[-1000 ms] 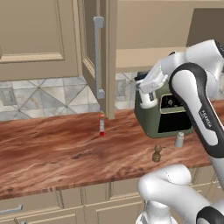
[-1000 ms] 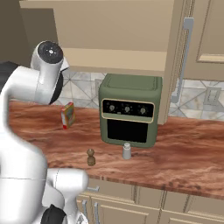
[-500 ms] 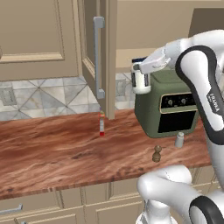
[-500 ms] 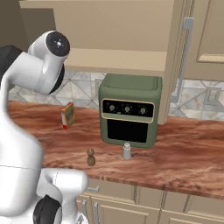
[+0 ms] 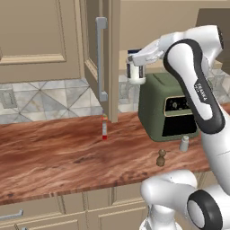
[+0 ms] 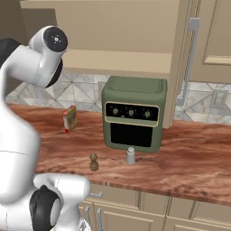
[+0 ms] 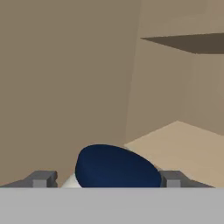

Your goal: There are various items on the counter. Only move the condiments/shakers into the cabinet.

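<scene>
Cabinet point(image 5: 96, 54) door open; gripper point(image 5: 134, 67) clamps white jar point(image 5: 135, 74) beside shelf point(image 7: 183, 144).

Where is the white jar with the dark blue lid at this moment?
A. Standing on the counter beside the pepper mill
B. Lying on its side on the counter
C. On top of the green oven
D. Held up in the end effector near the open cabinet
D. The white jar sits between the end effector's fingers, raised above the counter by the cabinet opening.
</scene>
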Available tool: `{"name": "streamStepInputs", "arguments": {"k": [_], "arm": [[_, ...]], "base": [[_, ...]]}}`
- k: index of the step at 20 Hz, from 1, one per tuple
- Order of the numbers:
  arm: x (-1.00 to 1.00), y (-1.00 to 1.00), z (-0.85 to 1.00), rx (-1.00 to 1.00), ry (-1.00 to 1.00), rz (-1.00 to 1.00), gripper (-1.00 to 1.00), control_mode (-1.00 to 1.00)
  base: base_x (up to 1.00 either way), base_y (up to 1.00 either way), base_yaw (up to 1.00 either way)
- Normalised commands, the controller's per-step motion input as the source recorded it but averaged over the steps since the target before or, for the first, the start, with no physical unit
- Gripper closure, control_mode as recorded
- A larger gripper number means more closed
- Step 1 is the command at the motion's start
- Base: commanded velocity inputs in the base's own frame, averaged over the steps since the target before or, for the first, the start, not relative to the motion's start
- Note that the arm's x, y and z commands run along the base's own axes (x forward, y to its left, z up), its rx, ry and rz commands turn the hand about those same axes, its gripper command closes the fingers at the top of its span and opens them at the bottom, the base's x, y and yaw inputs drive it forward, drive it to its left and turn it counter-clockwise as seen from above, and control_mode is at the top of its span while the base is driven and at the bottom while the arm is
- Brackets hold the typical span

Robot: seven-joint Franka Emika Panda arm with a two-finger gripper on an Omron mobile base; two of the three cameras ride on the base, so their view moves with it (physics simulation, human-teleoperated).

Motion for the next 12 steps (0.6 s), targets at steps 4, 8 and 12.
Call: {"name": "streamStepInputs", "arguments": {"k": [4,8,12], "arm": [[0.61,0.07,0.24,0.00,-0.08,0.00,1.00,-1.00],[0.51,0.04,0.23,0.01,-0.08,0.00,1.00,-1.00],[0.49,0.16,0.05,0.00,-0.12,0.00,1.00,-1.00]], "base": [[0.00,0.00,0.00],[0.00,0.00,0.00],[0.00,0.00,0.00]]}}
